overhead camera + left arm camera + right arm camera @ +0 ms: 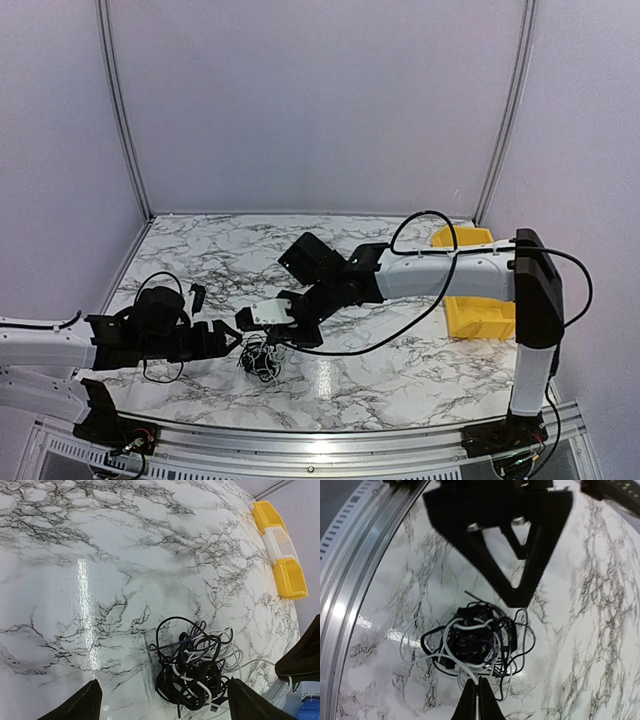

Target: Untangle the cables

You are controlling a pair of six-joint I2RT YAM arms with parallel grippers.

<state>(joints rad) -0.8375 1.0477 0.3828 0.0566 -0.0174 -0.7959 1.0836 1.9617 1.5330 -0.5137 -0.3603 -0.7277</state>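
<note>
The cables lie as a small tangled ball of black wires with pale strands on the marble table, near the front edge. My left gripper is open and low, just left of the ball. In the left wrist view its fingers straddle the cables without touching them. My right gripper hangs over the ball from behind. In the right wrist view it is shut at the ball's near edge, pinching a pale strand of the cables. The left gripper shows beyond the ball.
A yellow bin stands at the table's right side and also shows in the left wrist view. The metal front rail runs close to the ball, seen in the right wrist view. The right arm's black cable loops over the table.
</note>
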